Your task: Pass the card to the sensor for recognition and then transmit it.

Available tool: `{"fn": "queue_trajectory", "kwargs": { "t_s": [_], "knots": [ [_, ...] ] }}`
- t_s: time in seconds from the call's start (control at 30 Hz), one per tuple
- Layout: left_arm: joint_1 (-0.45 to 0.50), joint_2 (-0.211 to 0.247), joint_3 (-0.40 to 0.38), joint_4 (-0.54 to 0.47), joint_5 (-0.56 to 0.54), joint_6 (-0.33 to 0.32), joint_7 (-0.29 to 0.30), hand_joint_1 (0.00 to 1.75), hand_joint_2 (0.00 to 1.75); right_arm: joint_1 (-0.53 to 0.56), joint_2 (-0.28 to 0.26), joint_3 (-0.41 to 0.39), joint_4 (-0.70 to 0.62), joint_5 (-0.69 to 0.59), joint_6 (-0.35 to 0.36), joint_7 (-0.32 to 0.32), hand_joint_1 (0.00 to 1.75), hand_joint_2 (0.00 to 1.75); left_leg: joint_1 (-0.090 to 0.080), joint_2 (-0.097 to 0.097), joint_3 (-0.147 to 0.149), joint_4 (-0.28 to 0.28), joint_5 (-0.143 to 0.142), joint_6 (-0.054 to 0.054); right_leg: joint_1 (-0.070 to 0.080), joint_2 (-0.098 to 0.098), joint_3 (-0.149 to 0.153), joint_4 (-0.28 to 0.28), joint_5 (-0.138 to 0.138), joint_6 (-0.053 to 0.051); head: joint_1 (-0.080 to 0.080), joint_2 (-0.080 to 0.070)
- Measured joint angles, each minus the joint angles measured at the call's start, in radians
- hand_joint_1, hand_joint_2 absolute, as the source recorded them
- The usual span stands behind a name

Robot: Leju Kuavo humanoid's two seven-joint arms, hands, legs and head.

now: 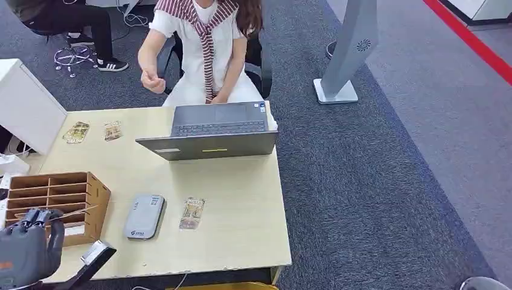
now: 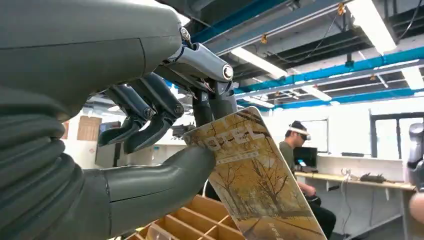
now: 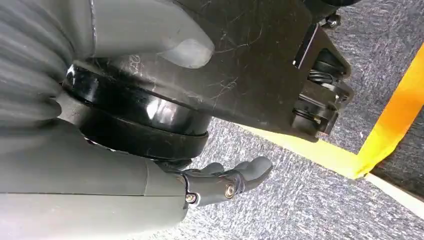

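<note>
My left hand hovers at the table's near left corner, over the wooden organizer. It pinches a card printed with autumn trees between the thumb and fingers; from the head view that card appears edge-on. The grey card sensor lies flat on the table to the right of the organizer, apart from the hand. Beside the sensor lies another card. My right hand hangs by my body above the carpet, with nothing in its fingers.
An open laptop stands at the table's far side, and a person sits behind it. Two more cards lie at the far left. A white box borders the left edge. The black device at the near edge is the camera mount on my left wrist.
</note>
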Motion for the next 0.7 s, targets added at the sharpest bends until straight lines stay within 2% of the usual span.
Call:
{"fn": "queue_trajectory", "kwargs": {
  "t_s": [0.7],
  "knots": [
    [0.005, 0.007, -0.016, -0.029, 0.0, 0.0, 0.0, 1.75, 1.75, 0.0, 0.0, -0.001, 0.0, 0.0, 0.0, 0.0, 0.0, 1.75, 0.0, 0.0, 0.0, 0.0, 0.0, 0.0, 0.0, 0.0, 0.0, 0.0, 0.0, 0.0, 0.0, 0.0]
  ]
}}
